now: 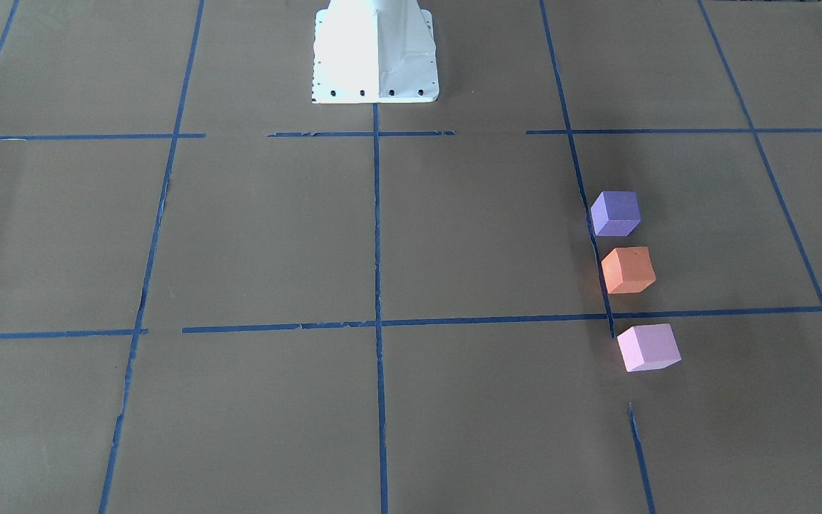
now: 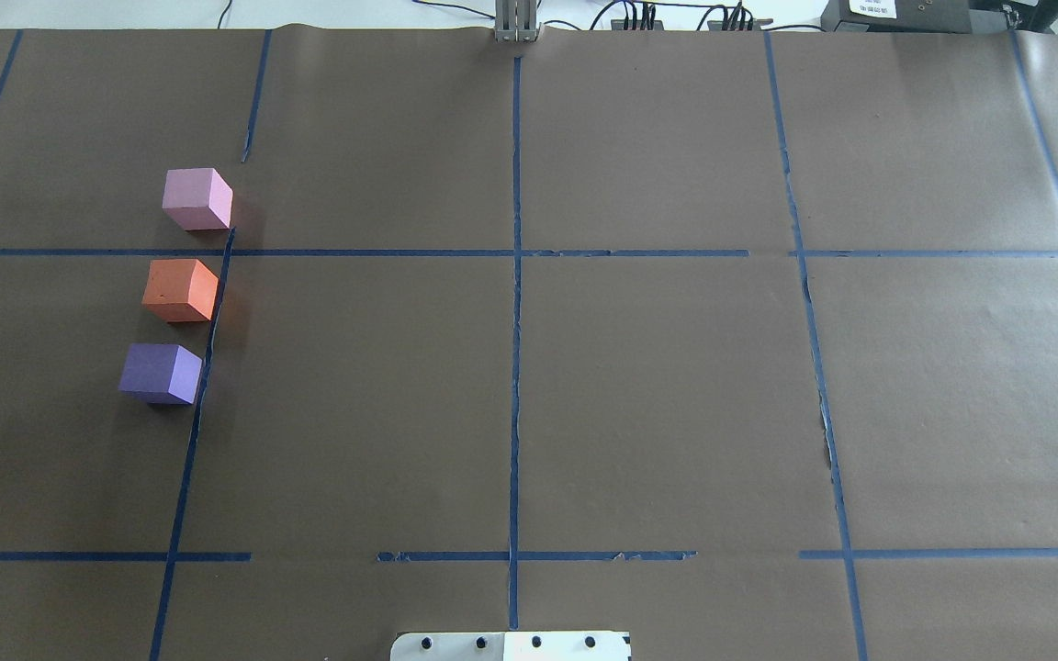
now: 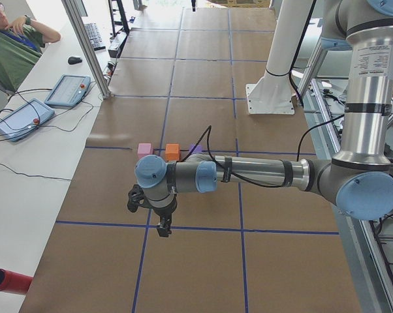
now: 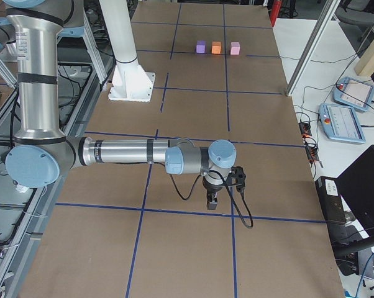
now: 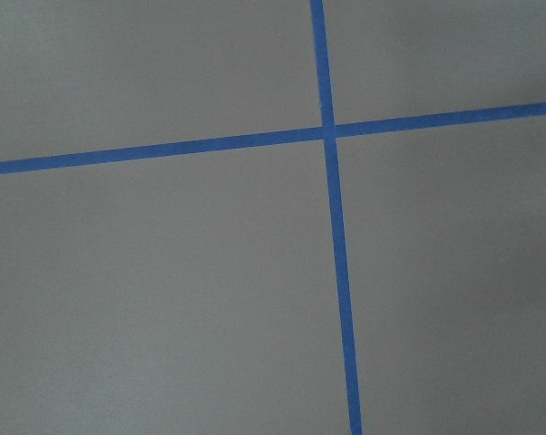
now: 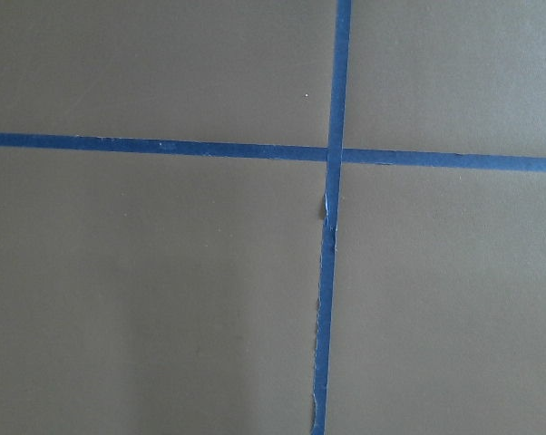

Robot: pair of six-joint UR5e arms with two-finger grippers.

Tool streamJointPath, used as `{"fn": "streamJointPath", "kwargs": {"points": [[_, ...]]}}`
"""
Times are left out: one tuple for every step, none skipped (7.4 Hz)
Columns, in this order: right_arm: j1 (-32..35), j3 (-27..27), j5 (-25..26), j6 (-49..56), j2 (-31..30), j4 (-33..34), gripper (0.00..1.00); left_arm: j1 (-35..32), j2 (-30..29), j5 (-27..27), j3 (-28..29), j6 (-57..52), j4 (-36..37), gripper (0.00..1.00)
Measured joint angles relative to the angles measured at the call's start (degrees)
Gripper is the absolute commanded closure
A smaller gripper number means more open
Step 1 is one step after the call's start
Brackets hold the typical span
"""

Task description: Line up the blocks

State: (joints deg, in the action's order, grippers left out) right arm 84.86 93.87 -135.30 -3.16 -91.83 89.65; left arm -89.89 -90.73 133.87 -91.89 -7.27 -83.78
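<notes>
Landmark: white base (image 1: 375, 57) of the robot, at the middle of the worktop's (image 1: 268, 228) robot-side edge. The worktop is covered in brown paper with a grid of blue tape lines (image 1: 377, 235).

Nearest the base, on its left-arm side: purple block (image 1: 616, 213). It sits flat, just beside a tape line that runs away from the base, on the line's outer side.

Next out from the base: orange block (image 1: 628, 270). It is on the same side of the same line, apart from the purple one by a small gap, not touching.

Farthest from the base: pink block (image 1: 648, 348). It lies past the cross tape that runs between it and the orange block. The gap here is a little wider. The three make a rough row leading away from the base, each turned slightly off square.

Left tool (image 3: 162, 228): shows in the left side view only, on an arm stretched out level, pointing down over the paper. It is farther out from the base than the blocks and well apart from them. Cannot tell how far open it is, but it has nothing.

Right tool (image 4: 212, 200): shows in the right side view and just barely at the top edge of the left one, out on the base's opposite side, pointing down above a tape line. Opening cannot be told either.

Both wrist views show only paper and a tape crossing.
</notes>
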Motion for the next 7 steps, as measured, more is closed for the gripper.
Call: {"fn": "streamJointPath", "kwargs": {"points": [[0.00,0.00,0.00,0.00,-0.01,0.00,0.00,0.00,0.01,-0.01,0.18,0.68,-0.53,0.00],[0.01,0.00,-0.01,0.00,0.00,0.00,0.00,-0.02,0.03,-0.01,0.26,0.96,-0.74,0.00],[0.02,0.02,0.01,0.00,0.03,0.00,0.00,-0.02,0.03,-0.01,0.28,1.06,-0.82,0.00],[0.02,0.02,0.02,0.00,0.04,0.00,0.00,-0.02,0.03,-0.01,0.30,1.10,-0.85,0.00],[0.01,0.02,0.02,0.00,0.04,0.00,0.00,-0.02,0.03,-0.01,0.29,1.10,-0.85,0.00],[0.02,0.00,0.00,0.00,0.03,0.00,0.00,-0.02,0.03,-0.01,0.26,1.06,-0.85,0.00],[0.02,0.01,0.00,0.00,0.02,0.00,0.00,-0.02,0.05,-0.01,0.25,1.04,-0.86,0.00]]}}
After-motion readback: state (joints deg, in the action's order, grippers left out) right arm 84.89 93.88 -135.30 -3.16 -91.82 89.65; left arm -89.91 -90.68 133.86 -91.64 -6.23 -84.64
